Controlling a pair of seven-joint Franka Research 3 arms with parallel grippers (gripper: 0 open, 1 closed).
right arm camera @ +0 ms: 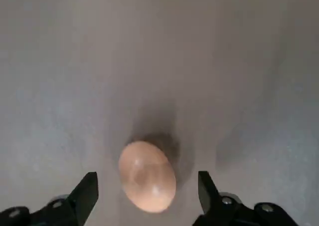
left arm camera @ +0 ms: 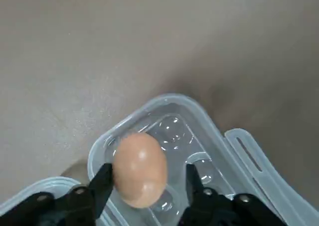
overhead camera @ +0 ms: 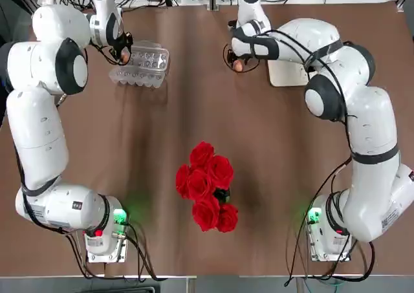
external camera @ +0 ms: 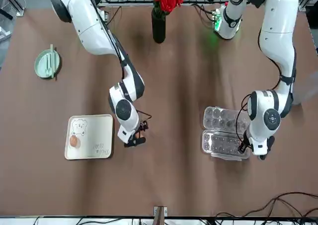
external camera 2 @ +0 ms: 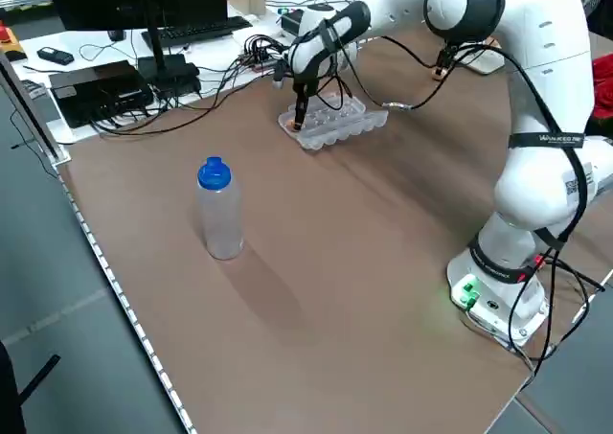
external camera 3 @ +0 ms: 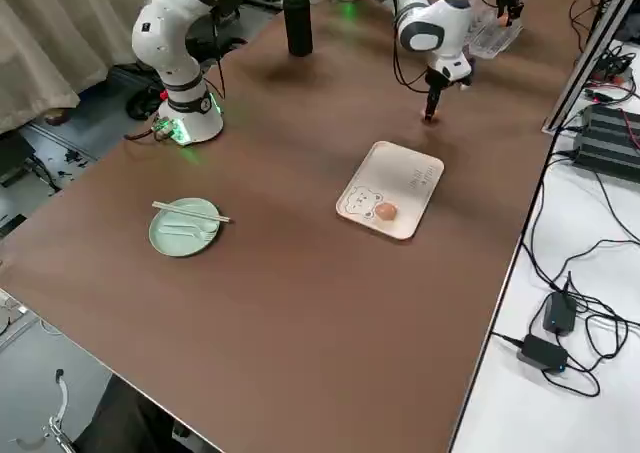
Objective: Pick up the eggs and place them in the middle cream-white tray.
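A vase of red roses [overhead camera: 207, 186] is seen at the table's centre in the top view, well apart from both grippers. A pale green dish [external camera: 47, 63] carrying chopsticks is noted at 10 o'clock in the front view, and a blue-capped bottle [external camera 2: 219, 210] is set near the left table edge in the left side view. The cream-white tray [external camera: 90, 136] is found at 8 o'clock in the front view, with one egg [external camera: 74, 141] lying beside its bear drawing. The right gripper [external camera: 136, 138] is held just beside the tray's edge, fingers spread wide, with a second egg [right arm camera: 147, 175] lying on the bare table between them, untouched, its long axis run roughly along the wrist's line of sight. The left gripper [left arm camera: 148, 183] is placed over the clear egg carton [overhead camera: 140, 65] at 11 o'clock in the top view; a third egg [left arm camera: 139, 168] is touched by one finger [left arm camera: 103, 183], the other being apart, and its long axis is likewise run away from the wrist.
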